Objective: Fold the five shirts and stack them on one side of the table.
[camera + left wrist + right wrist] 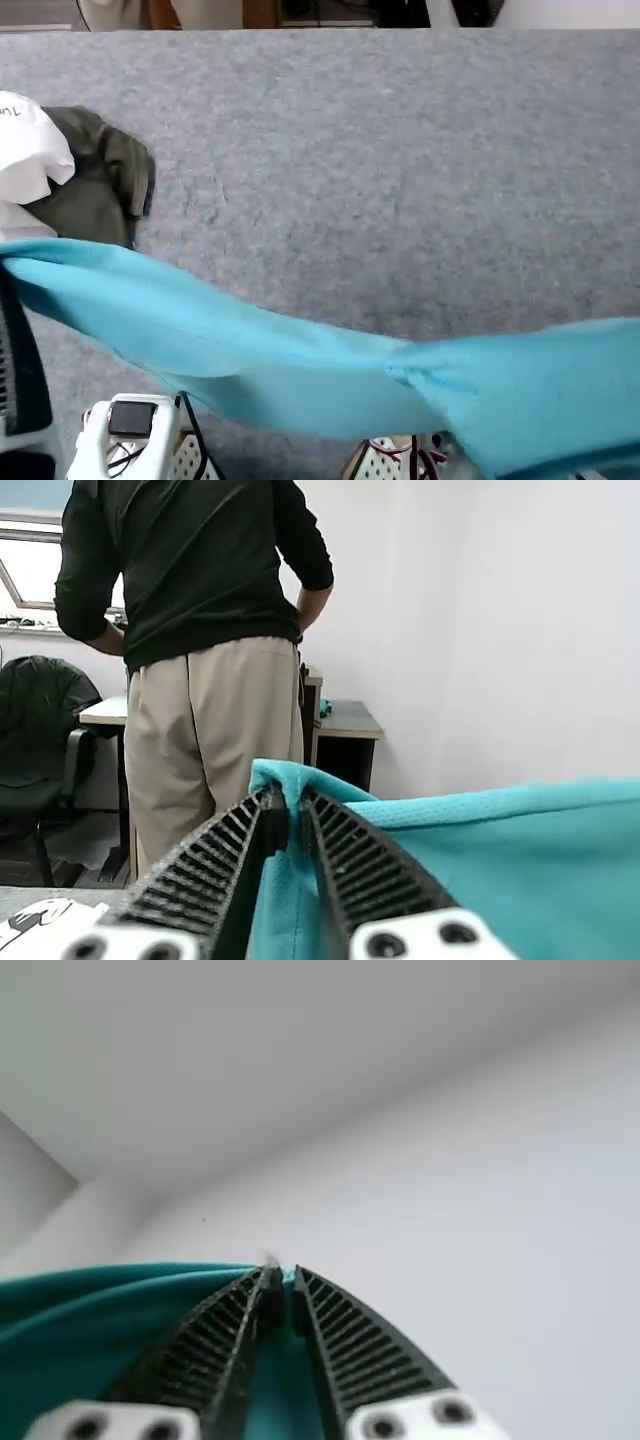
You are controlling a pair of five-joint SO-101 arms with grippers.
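A turquoise shirt [300, 355] hangs stretched in the air across the near side of the grey table [380, 170]. My left gripper [287, 808] is shut on a bunched edge of the turquoise shirt [480, 860], raised and facing the room. My right gripper [282, 1282] is shut on another edge of the turquoise shirt [80, 1310], pointing up at the wall and ceiling. At the table's left edge lie a white shirt [30, 160] and a dark olive shirt [95, 185], loosely heaped together.
The arms' white bases [130, 440] sit at the near edge under the cloth. A black object [20, 370] stands at the near left. A person [200, 630] stands beyond the table, back turned, touching nothing on it.
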